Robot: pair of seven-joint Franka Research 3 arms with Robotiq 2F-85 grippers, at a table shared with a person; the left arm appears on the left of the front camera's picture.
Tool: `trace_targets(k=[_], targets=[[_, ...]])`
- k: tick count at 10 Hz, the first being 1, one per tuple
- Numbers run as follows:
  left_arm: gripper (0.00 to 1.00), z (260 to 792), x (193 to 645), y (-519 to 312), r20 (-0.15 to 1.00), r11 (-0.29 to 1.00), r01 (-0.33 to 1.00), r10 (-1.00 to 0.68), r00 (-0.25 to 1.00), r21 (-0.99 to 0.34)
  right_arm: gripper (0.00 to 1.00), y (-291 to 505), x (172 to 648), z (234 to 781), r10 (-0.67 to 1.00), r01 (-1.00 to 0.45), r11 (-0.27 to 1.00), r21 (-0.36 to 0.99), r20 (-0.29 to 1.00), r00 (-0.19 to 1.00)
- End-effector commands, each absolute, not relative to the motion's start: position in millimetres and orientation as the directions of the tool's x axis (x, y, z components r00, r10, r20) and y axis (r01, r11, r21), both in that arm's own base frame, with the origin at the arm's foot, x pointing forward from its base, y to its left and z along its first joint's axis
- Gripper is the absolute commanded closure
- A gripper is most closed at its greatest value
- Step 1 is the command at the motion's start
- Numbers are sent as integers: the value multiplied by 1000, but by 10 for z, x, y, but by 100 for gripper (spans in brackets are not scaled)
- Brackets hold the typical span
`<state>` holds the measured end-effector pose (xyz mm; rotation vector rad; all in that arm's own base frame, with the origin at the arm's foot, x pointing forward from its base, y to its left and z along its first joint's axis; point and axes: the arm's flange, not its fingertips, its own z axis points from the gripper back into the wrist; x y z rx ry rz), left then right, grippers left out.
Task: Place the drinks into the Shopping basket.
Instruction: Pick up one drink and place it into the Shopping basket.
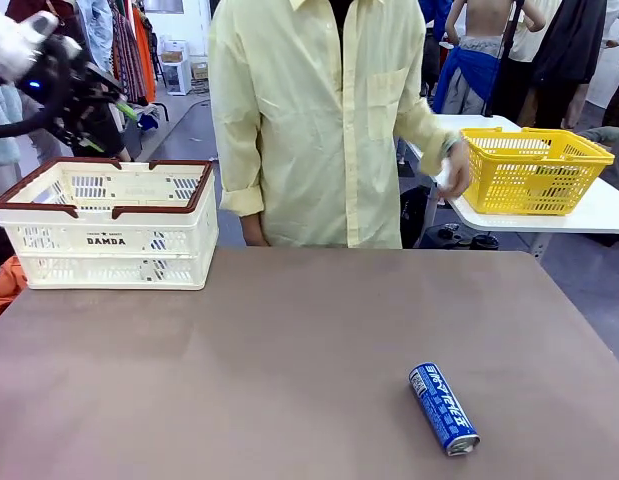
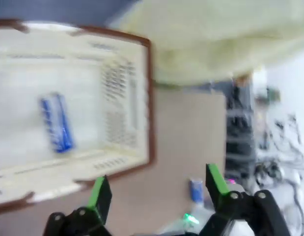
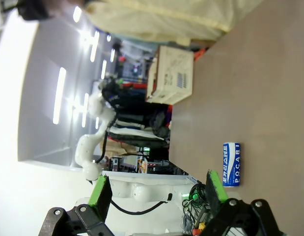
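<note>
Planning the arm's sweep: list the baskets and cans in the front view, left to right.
cream-white perforated plastic basket with dark brown rim → blue metal can, lying on its side → yellow plastic mesh basket

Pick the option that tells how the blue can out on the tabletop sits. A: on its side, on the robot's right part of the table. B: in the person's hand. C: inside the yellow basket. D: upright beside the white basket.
A: the blue can lies on its side on the bare table, toward the robot's right, well apart from the white basket.
</note>
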<state>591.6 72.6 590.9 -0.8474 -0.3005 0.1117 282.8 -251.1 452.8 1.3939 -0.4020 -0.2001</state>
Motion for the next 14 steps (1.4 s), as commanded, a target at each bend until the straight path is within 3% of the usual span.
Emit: trace_targets(k=[1, 3, 5, 7, 8, 14], targets=[[0, 5373, 5333, 1183, 126, 346, 140, -65, 990, -928, 0, -2497, 2825, 4547, -367, -125, 171, 977, 181, 913], [0, 4907, 4928, 1508, 134, 156, 159, -158, 978, -975, 0, -2497, 2825, 4547, -367, -125, 171, 977, 181, 913], [0, 4480, 4666, 1634, 132, 121, 147, -125, 983, -982, 0, -2497, 2825, 4547, -367, -125, 171, 977, 181, 913], [0, 4141, 4816, 1762, 52, 174, 58, -42, 998, -983, 0, -2497, 2825, 4547, -367, -125, 171, 977, 181, 913], [0, 4313, 4567, 1672, 125, 94, 137, -117, 985, -986, 0, -2497, 2825, 4547, -367, -125, 171, 977, 181, 913], [0, 4313, 4567, 1672, 125, 94, 137, -117, 985, -986, 0, -2497, 2825, 4547, -367, -125, 171, 977, 181, 913]])
